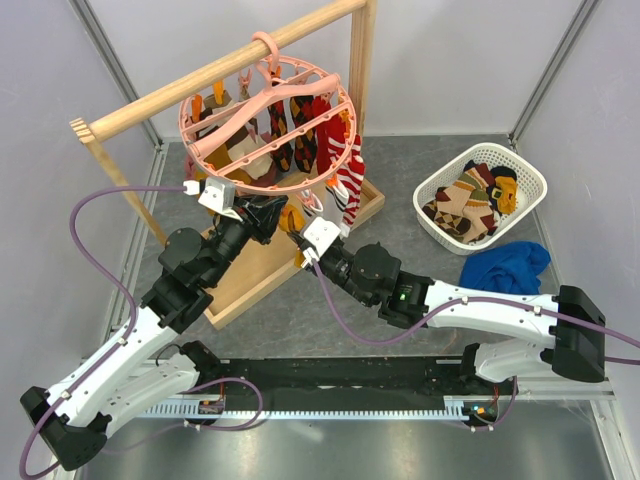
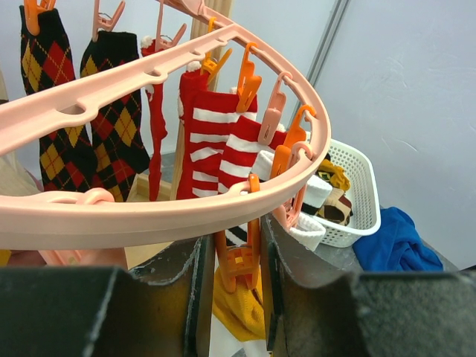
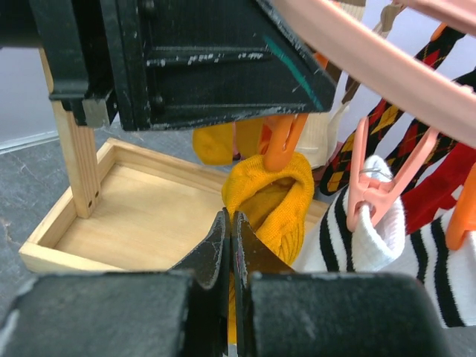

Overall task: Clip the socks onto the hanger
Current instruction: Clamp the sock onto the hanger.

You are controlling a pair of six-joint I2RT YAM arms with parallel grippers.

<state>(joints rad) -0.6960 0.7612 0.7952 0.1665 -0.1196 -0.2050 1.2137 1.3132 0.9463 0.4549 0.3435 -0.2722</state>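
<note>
The salmon-pink hanger (image 1: 268, 122) hangs from the wooden rail, with argyle socks (image 2: 111, 126) and red-and-white striped socks (image 2: 216, 149) clipped to it. My left gripper (image 1: 268, 215) is just under the ring (image 2: 149, 216), its jaws pressed on both sides of a dangling orange clip (image 2: 238, 259). My right gripper (image 1: 300, 240) is shut on the cuff of a mustard sock (image 3: 271, 197) and holds it up under that clip (image 3: 279, 145). The clip's tip touches the top of the cuff; I cannot tell whether it bites.
A white basket (image 1: 530, 175) with several more socks stands at the right, with a blue cloth (image 1: 505, 265) in front of it. The wooden rail (image 1: 220, 75) is above the hanger; its post (image 3: 74, 156) and its base tray (image 3: 134, 216) lie behind and under it.
</note>
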